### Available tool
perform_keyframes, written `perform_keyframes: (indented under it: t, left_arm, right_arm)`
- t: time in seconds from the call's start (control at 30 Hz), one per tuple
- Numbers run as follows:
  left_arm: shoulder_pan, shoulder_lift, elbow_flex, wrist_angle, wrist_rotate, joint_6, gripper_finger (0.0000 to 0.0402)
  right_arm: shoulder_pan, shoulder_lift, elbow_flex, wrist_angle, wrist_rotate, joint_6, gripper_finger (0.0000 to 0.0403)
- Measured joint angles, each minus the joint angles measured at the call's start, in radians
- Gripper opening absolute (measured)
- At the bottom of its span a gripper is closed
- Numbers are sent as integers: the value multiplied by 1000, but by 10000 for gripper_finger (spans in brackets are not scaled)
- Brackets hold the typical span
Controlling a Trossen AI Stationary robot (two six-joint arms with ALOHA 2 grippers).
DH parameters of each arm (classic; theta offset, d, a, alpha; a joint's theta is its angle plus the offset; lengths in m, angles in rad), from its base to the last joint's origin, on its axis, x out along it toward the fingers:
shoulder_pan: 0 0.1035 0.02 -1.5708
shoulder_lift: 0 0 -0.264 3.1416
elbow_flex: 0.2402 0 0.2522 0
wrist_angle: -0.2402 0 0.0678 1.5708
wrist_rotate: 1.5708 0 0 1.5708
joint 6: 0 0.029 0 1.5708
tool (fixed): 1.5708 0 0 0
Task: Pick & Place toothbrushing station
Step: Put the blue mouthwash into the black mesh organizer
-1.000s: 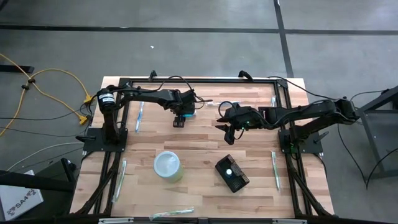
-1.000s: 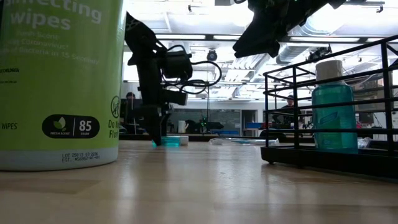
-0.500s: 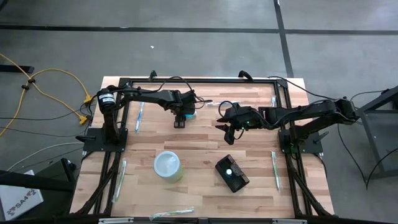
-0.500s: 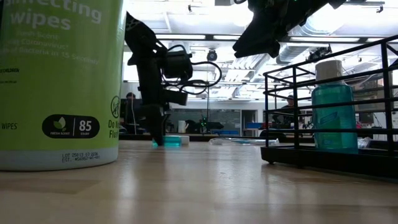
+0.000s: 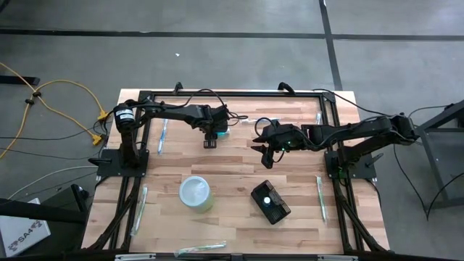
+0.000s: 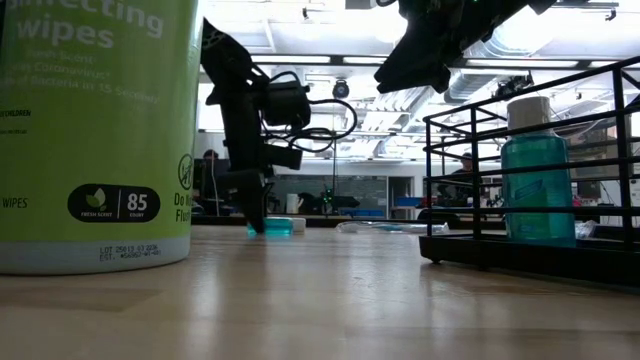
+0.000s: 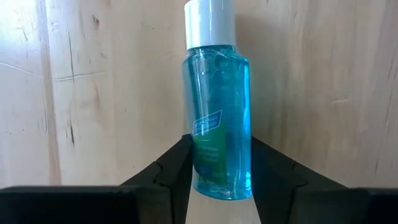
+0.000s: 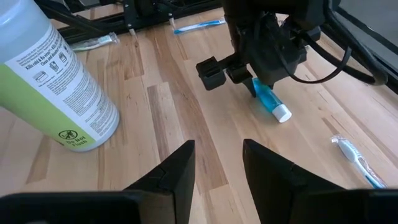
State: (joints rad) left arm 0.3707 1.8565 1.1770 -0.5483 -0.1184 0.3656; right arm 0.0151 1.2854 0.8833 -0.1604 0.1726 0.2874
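Note:
The toothbrushing station (image 5: 270, 203), a black rack, stands on the table's near right part. An upright blue bottle (image 6: 538, 190) is in it. A second blue bottle with a white cap (image 7: 217, 93) lies on its side on the wood near the far middle (image 5: 222, 133). My left gripper (image 7: 219, 142) reaches down over it (image 5: 216, 136) and is shut on it. My right gripper (image 8: 217, 149) hovers open above the table's middle (image 5: 267, 151), a little to the right of the lying bottle, with nothing between its fingers. My left gripper pinches the lying bottle's body (image 7: 199, 155) between its two fingers, on the half toward the bottle's base. The fingers come steeply from above and lie across the bottle. The bottle rests on its side on the table, cap end pointing away from the fingers.
A tall green wipes canister (image 5: 196, 193) stands at the near middle left. Toothbrushes lie at the right (image 5: 320, 197), the left (image 5: 163, 135) and the near edge (image 5: 201, 249). Black frame rails (image 5: 232, 93) run along the table's far edge and sides.
My left gripper's fingers have drawn in against the lying blue bottle. The bottle has stayed where it was on the wood.

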Motion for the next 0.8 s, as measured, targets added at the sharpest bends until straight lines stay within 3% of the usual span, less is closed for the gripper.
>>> perform_keyframes:
  t: [0.67, 0.8]
  left_arm:
    - [-106, -163, -2, -5, -33, -5, 102]
    - [-142, -195, -2, -4, -32, -7, 101]
  right_arm:
    - [0, 7, 0, -13, -3, 0, 127]
    - [0, 21, 0, -10, -53, -1, 127]
